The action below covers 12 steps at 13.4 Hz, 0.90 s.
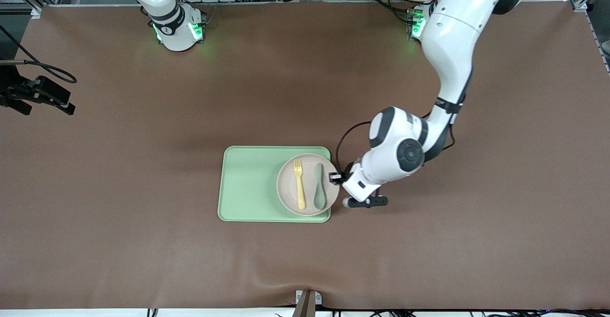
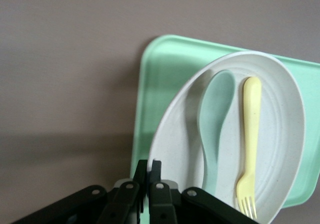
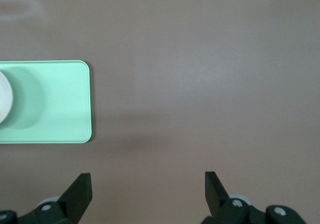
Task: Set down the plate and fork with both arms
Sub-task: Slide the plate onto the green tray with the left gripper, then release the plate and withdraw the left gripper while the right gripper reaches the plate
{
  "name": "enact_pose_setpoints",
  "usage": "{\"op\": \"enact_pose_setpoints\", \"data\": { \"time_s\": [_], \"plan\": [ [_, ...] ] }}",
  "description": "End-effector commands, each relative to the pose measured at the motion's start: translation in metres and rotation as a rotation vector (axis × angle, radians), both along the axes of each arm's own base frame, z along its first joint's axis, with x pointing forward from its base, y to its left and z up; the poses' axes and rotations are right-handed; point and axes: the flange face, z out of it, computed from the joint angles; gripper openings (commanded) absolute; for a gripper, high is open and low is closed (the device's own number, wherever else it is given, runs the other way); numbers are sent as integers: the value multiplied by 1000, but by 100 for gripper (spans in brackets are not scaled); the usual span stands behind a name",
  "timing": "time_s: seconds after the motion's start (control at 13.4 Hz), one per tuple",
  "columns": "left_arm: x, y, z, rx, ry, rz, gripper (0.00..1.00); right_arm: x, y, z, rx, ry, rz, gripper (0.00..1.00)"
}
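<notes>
1. Left hand (image 2: 148, 184) pinches the rim of the plate (image 1: 286, 190) — matte, round, off-white.
2. Plate is held above the smooth green tray (image 1: 248, 183) mid-bench, at the end toward the left arm.
3. Pale-yellow fork (image 1: 299, 183) lies on it beside a grey-green spoon (image 1: 318, 187).
4. Right hand (image 3: 148, 194) waits, spread wide, over bare brown bench (image 1: 119, 212).

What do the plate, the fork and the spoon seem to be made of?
The plate looks like matte speckled plastic or a fibre composite: off-white, faint dark flecks, no glare. The fork, pale yellow, and the spoon, grey-green, look like moulded matte plastic with rounded, thick edges. The left gripper is shut on the plate's rim.
</notes>
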Motion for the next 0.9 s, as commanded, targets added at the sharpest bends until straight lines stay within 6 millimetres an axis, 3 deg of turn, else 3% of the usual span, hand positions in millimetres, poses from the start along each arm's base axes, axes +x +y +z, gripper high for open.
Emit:
{"op": "enact_pose_setpoints", "data": {
  "time_s": [0.0, 0.22, 0.37, 0.45, 0.52, 0.67, 0.82],
  "plan": [
    [-4, -25, -29, -9, -40, 17, 0, 2, -3, 1, 17, 6, 4, 100],
    [-12, -36, -57, -13, -66, 25, 0, 4, 1, -2, 16, 9, 11, 100],
    [-16, -40, -61, -11, -69, 22, 0, 4, 4, -3, 17, 11, 14, 100],
    [-15, -40, -60, -13, -69, 24, 35, 5, 2, -4, 16, 12, 11, 100],
    [-15, -40, -56, -14, -70, 32, 99, 6, 4, -6, 16, 17, 12, 100],
    [-12, -40, -47, -14, -79, 45, 100, 10, 5, -12, 14, 26, 13, 100],
    [-5, -36, -20, -25, -109, 49, 100, 16, 16, -23, 14, 42, 33, 100]
  ]
}}
